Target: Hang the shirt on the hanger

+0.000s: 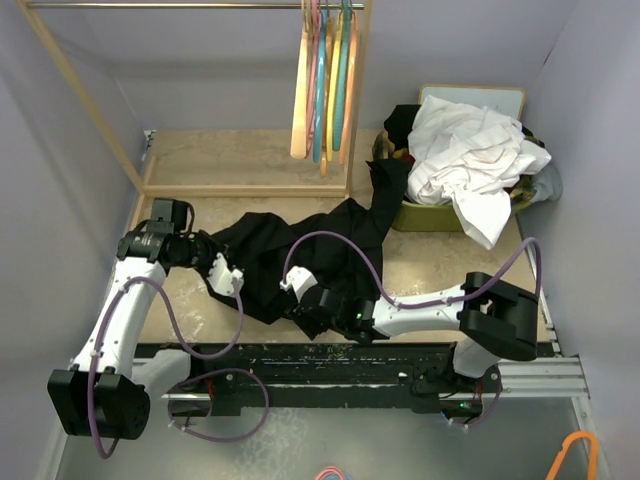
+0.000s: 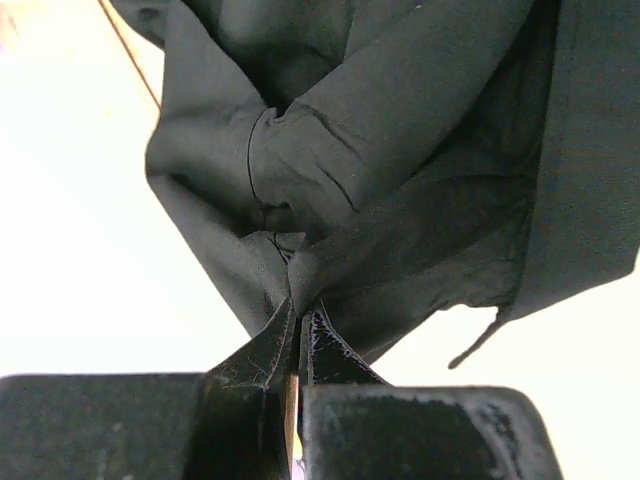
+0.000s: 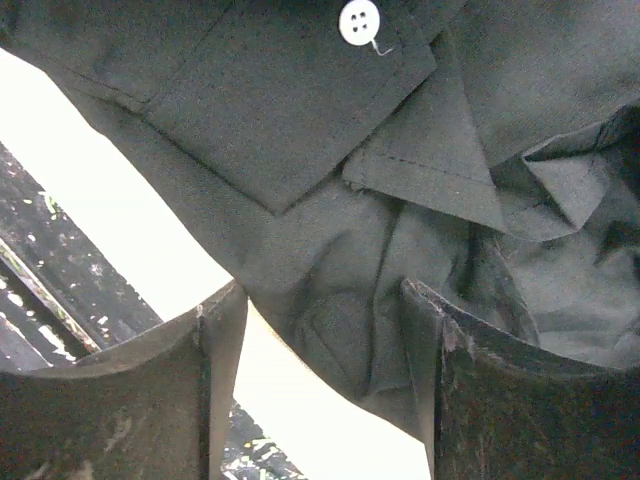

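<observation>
Surface: beige top (image 1: pixel 450 265), pale lilac walls around it.
Left hand (image 2: pixel 298 312): pressed together, pinching a bunched fold at the shirt's edge.
Right hand (image 3: pixel 320 300): spread, a shirt fold hanging between the fingers, not clamped; white button (image 3: pixel 360 22) just beyond.
Shirt (image 1: pixel 300 240): crumpled on the surface between both hands, one end trailing up to the basket.
Basket (image 1: pixel 425 215): green, far right, white cloth (image 1: pixel 470 160) heaped on top.
Hanger (image 1: pixel 299 100): cream, leftmost of the bunch on the far rail (image 1: pixel 160 5), well apart from the shirt.
</observation>
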